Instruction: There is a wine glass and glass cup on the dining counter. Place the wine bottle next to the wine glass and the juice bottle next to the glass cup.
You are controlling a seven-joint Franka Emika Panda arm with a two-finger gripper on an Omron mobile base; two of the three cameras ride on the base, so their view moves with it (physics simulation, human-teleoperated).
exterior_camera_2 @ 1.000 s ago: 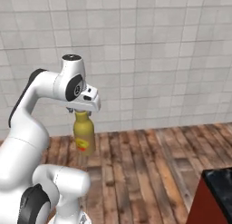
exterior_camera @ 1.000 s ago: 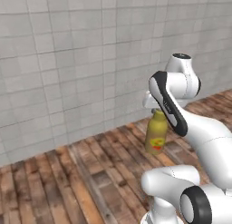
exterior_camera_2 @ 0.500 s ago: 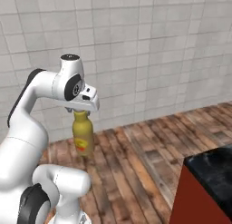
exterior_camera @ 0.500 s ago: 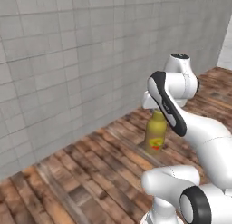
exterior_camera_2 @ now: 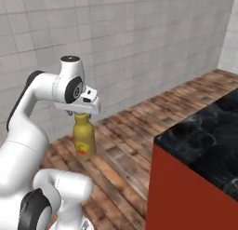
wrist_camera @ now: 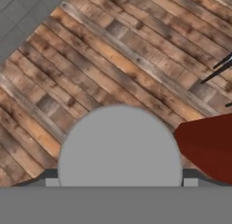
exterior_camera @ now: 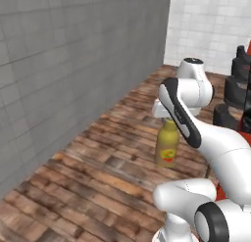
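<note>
**Gripper carries the juice bottle above the wooden floor**

The gripper [exterior_camera_2: 82,112] is clamped on the neck of the juice bottle [exterior_camera_2: 84,138], holding it upright and clear of the floor. From the left base view the same gripper [exterior_camera: 165,116] sits at the bottle's top, and the yellow-orange juice bottle [exterior_camera: 167,144] hangs straight below it, its red-and-yellow round label facing the camera. The bottle touches nothing but the gripper.

Under it runs a wooden plank floor [exterior_camera_2: 125,145], with a grey tiled wall [exterior_camera: 59,64] behind. In the right base view the bar counter [exterior_camera_2: 204,145], with its black veined marble top on a red panel base, stands to the right of the arm, well apart from the bottle.

In the hand view a round grey disc [wrist_camera: 120,146], apparently the bottle's top seen end on, sits at the bottom centre, over the floor planks, and a red panel [wrist_camera: 208,146] shows at the right edge.
</note>
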